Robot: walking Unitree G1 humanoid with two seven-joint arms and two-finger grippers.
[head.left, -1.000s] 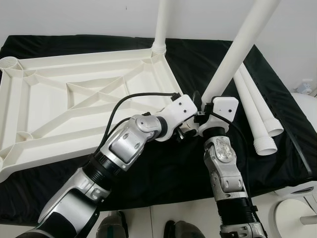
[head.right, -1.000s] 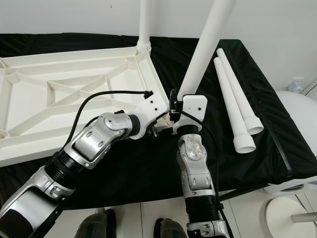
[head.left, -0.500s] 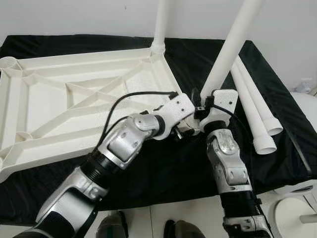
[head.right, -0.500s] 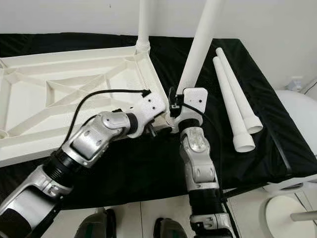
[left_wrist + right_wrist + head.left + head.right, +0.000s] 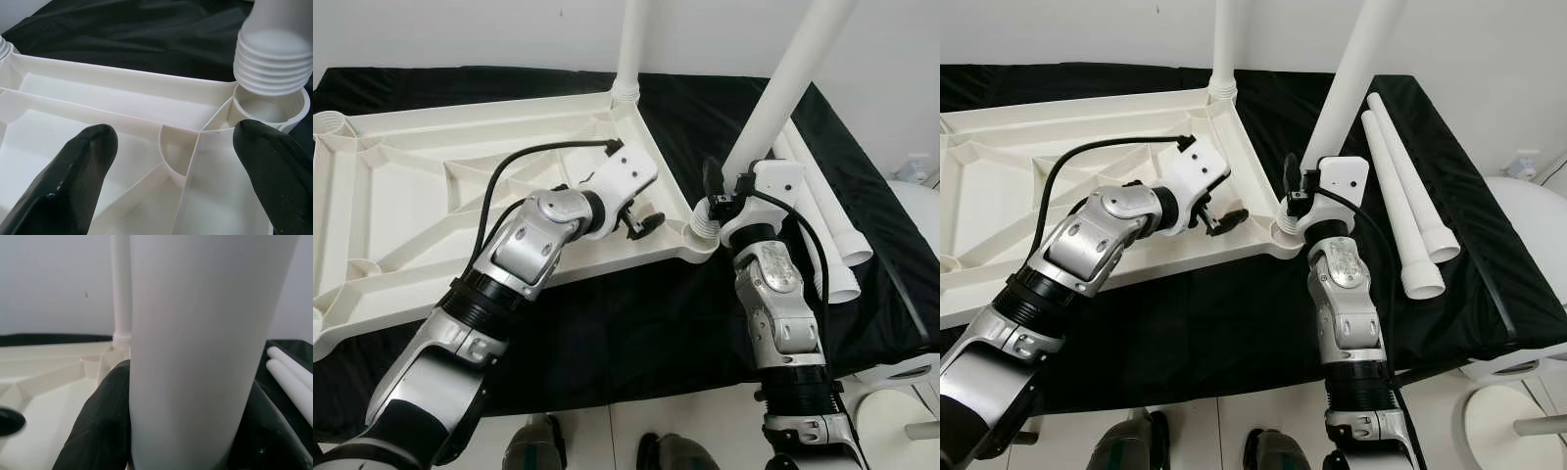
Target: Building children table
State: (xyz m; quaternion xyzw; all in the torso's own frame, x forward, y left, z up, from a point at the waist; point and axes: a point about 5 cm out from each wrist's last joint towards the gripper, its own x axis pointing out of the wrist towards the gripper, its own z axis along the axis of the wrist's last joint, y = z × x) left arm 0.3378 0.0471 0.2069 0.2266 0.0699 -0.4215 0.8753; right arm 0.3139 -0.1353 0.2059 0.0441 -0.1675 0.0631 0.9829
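The white tabletop (image 5: 460,186) lies upside down on a black cloth. One white leg (image 5: 631,49) stands in its far corner. My right gripper (image 5: 732,191) is shut on a second white leg (image 5: 783,88), which leans slightly. This leg's threaded end (image 5: 274,58) hovers at the mouth of the near right corner socket (image 5: 271,105). In the right wrist view that leg (image 5: 205,347) sits between black fingers (image 5: 98,421). My left gripper (image 5: 641,223) stands open over the tabletop's ribs, just left of that socket, holding nothing.
Two loose white legs (image 5: 832,235) lie side by side on the cloth to the right. A white stool (image 5: 911,206) stands off the table's right edge. A white wall rises behind the table, and my feet show at its near edge.
My left gripper has drawn back leftward from the leg's base to above the tabletop. The corner socket now shows, with the leg's threaded end at it.
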